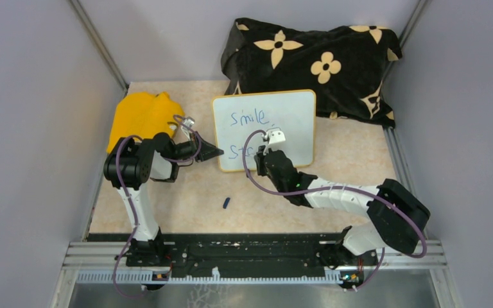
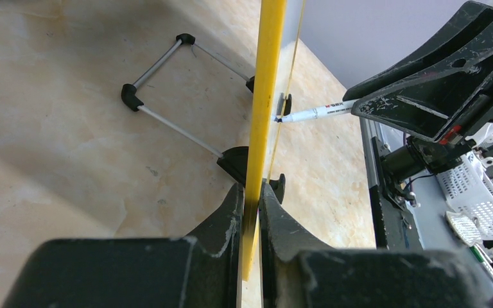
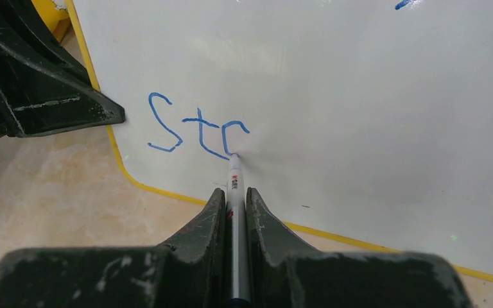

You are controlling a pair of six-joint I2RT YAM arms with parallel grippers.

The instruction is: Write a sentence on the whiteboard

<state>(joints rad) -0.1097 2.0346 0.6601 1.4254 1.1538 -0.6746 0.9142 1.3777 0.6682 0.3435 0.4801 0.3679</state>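
Note:
The whiteboard (image 1: 295,122) with its yellow rim stands tilted on the table. On it the sentence (image 1: 249,117) reads "Smile" in blue, with a second line below. In the right wrist view that second line of the sentence (image 3: 199,120) reads "Stc". My right gripper (image 3: 235,192) is shut on a white marker (image 3: 234,176), whose tip touches the board at the end of the third letter. My left gripper (image 2: 251,189) is shut on the whiteboard's left rim (image 2: 266,83), near its lower corner. The marker (image 2: 314,113) also shows there, meeting the board's face.
A black flowered cloth (image 1: 314,64) is heaped behind the board. A yellow cloth (image 1: 141,115) lies at the back left beside my left arm. A small blue cap (image 1: 226,203) lies on the table in front. The board's wire stand (image 2: 167,122) rests behind it.

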